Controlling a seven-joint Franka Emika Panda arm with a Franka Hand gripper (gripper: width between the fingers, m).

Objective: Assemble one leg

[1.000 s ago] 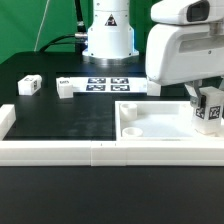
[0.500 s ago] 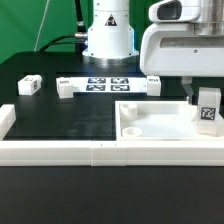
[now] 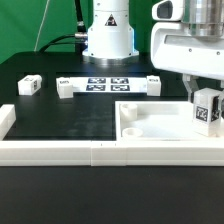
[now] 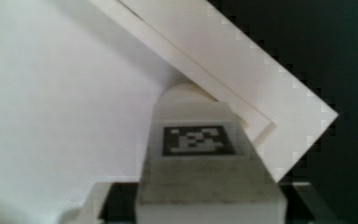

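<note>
Since half a second ago the gripper (image 3: 206, 96) housing has turned. Its fingers stay clamped on the leg (image 3: 208, 112) at the panel's (image 3: 160, 125) 3 o'clock corner, long axis near upright, 12 to 6

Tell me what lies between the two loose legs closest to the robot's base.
The marker board fills the stretch from one leg to the other leg; only the exterior view shows this.
</note>
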